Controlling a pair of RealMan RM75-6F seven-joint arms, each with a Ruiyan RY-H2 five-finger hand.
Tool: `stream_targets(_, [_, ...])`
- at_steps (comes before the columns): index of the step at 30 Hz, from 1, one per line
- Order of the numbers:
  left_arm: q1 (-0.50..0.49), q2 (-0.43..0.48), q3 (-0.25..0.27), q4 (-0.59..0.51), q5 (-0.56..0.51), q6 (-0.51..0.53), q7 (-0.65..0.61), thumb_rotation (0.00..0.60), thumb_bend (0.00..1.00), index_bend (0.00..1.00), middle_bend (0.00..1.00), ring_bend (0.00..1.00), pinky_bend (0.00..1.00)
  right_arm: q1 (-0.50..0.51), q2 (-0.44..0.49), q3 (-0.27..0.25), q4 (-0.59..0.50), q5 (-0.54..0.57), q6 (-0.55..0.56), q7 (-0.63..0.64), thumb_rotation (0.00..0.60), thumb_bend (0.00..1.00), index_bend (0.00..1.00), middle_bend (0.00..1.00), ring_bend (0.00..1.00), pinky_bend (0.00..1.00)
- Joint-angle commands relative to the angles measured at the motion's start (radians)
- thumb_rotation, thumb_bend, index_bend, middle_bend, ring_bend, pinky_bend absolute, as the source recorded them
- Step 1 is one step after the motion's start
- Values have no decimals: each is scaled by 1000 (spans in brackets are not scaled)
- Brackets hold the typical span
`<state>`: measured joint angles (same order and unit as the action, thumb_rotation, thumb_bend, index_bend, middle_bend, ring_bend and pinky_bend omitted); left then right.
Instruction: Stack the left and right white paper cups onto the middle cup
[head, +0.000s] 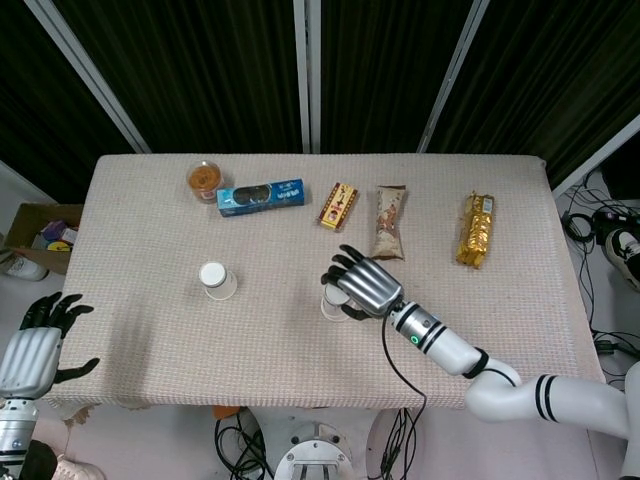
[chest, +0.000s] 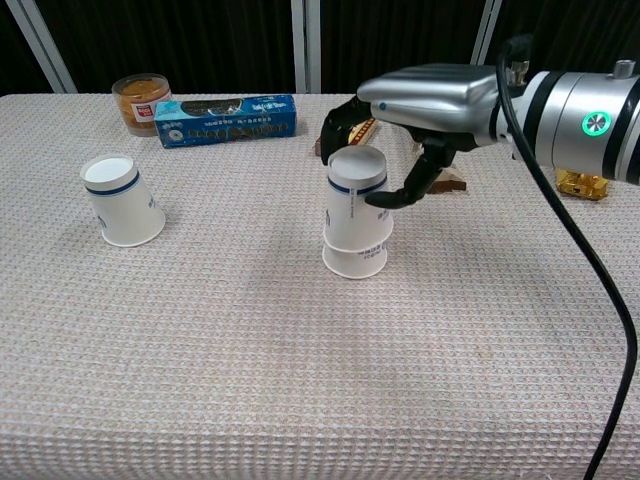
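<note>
Stacked cups (chest: 357, 222) sit mid-table under right hand (chest: 425, 100), lone cup (chest: 121, 199) well left, snacks row (head: 340, 207) behind, left hand (head: 35, 345) off table's left edge.

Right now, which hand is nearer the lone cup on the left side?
Right. The left hand hangs off the table's near-left edge, open, apart from the lone cup. The right hand is nearer, holding the stacked cup mid-table.

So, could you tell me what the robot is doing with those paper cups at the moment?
The right hand grips an upturned white cup that now sits down over the middle cup, so one cup is stacked. The left cup stands alone, untouched, further left on the table. The left hand hangs open off the table's near-left corner, holding nothing. Snack packets line the far edge.
</note>
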<state>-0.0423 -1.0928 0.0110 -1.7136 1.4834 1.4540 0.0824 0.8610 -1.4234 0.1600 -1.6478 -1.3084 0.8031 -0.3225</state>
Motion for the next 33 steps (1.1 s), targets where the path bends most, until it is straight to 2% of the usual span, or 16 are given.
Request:
stream_targets(1, [-17,2,-7,2,5,-18,-4,600,42,258,138,60,96,15,-20,-34,26,70,-38,-83,600,298,252,245,55,69])
stream_targets(4, [-49,4,-24,4,10,-48,-25,600,42,258,138,60,96,20,-20,-56,24,141,-50,-152,600,228,126,146,6,15])
stream_targets(6, [-77,4,-41,9,13,-70,-41,600,42,258,138,60,96,9,-7,-55,-5,157,-16,-165,600,166,19,39,0,0])
stream_targets(7, [-89,2,-49,12,14,-80,-52,600,42,258,138,60,96,-2,5,-53,-23,148,8,-158,600,150,3,16,0,0])
stream_targets(11, [-154,-10,-86,30,9,-143,-124,600,40,255,138,60,96,-62,95,-61,-107,78,104,-106,600,120,0,0,0,0])
stream_targets(14, [-232,-27,-120,54,-6,-235,-190,600,40,245,138,60,96,-128,204,-77,-180,21,194,-63,600,119,0,0,0,0])
stream_targets(20, [-385,-99,-165,113,-41,-413,-186,600,40,238,138,60,96,-281,372,-117,-232,-99,394,58,600,120,0,0,0,0])
stream_targets(26, [-503,-158,-194,152,-113,-562,-150,600,40,231,138,60,96,-392,427,-153,-191,-182,519,180,600,126,0,0,0,0])
stream_targets(33, [-571,-187,-196,174,-202,-646,-78,600,58,236,153,108,99,-455,413,-168,-111,-209,554,293,600,131,0,0,0,0])
